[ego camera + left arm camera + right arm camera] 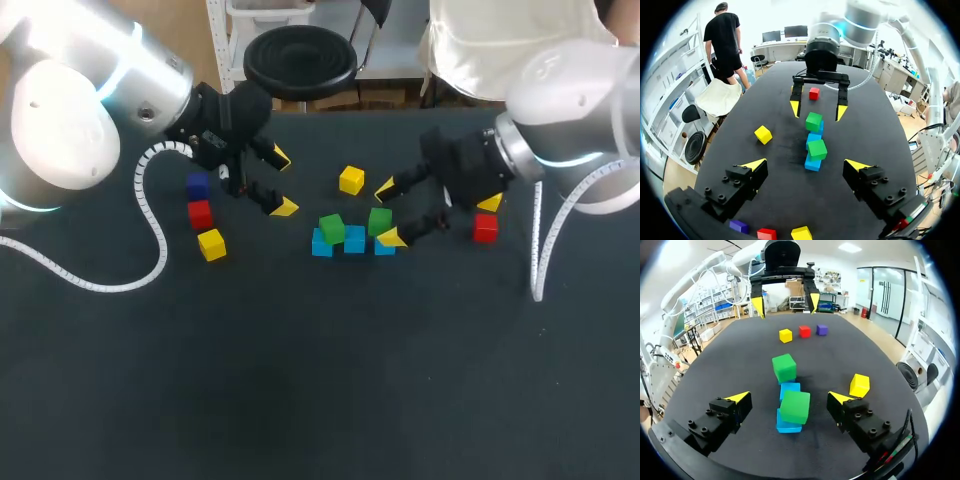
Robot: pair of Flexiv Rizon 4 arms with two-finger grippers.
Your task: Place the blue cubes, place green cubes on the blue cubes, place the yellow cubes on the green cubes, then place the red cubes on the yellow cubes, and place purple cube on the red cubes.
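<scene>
Where the matte black table [300,380] lies, green cubes [332,228] cap blue cubes [354,239].

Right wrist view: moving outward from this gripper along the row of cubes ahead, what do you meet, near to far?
near green cube → bare blue cube → far green cube → far yellow cube → left gripper

The desk [300,380] is matt black, faintly grainy. The green cube [795,407] shows smooth, softly shiny faces. The left arm [60,120] has a glossy white plastic-looking shell; the left claw [282,182] is matt black with smooth yellow tips.
</scene>
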